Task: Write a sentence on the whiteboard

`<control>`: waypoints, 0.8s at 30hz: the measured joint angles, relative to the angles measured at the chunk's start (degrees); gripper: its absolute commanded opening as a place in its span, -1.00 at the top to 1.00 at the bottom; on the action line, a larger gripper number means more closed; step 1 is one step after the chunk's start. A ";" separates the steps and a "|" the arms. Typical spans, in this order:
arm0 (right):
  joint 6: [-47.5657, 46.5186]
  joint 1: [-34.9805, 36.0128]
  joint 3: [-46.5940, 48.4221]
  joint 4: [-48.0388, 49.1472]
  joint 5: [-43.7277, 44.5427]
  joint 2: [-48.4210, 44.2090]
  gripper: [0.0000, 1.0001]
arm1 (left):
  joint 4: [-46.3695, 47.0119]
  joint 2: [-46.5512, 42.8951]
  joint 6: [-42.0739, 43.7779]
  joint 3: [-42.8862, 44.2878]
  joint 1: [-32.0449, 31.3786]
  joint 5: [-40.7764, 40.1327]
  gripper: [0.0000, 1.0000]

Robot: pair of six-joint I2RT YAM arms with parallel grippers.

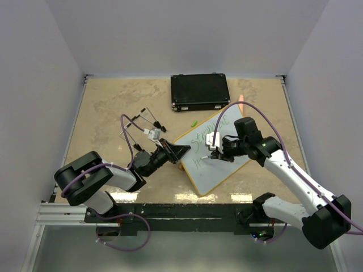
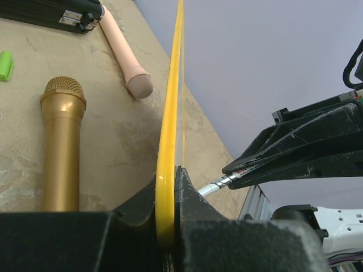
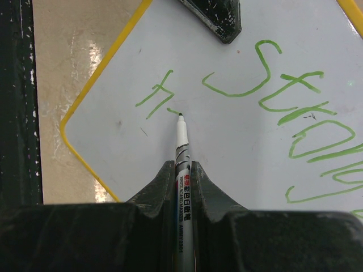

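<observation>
Beige marbled table [image 1: 102, 113] carries the whiteboard [image 1: 221, 170], which sits turned at an angle right of centre, nearer than the black case [image 1: 199, 92]. On its left edge the left gripper [image 1: 182, 151] is clamped tight on the yellow rim. The right gripper [image 1: 214, 148] pinches a marker [image 3: 181, 147] — its tip touches the board at the second line of the green sentence [image 3: 300, 113].

Plain white walls [image 1: 187, 34] enclose a beige marbled tabletop [image 1: 108, 102].

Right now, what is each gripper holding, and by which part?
The left gripper clamps the whiteboard by its yellow rim; the right gripper pinches the marker by its barrel.
</observation>
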 measured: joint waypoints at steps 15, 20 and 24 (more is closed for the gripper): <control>0.00 0.00 0.00 0.55 -0.13 -0.04 1.00 | 0.02 0.20 -0.02 0.13 0.00 0.00 1.00; -0.07 0.00 0.02 0.76 -0.46 -0.02 1.00 | 0.02 0.46 -0.02 0.42 0.00 0.02 1.00; -0.26 0.00 0.00 0.76 -0.52 0.02 1.00 | 0.02 0.55 -0.02 0.50 0.00 0.02 1.00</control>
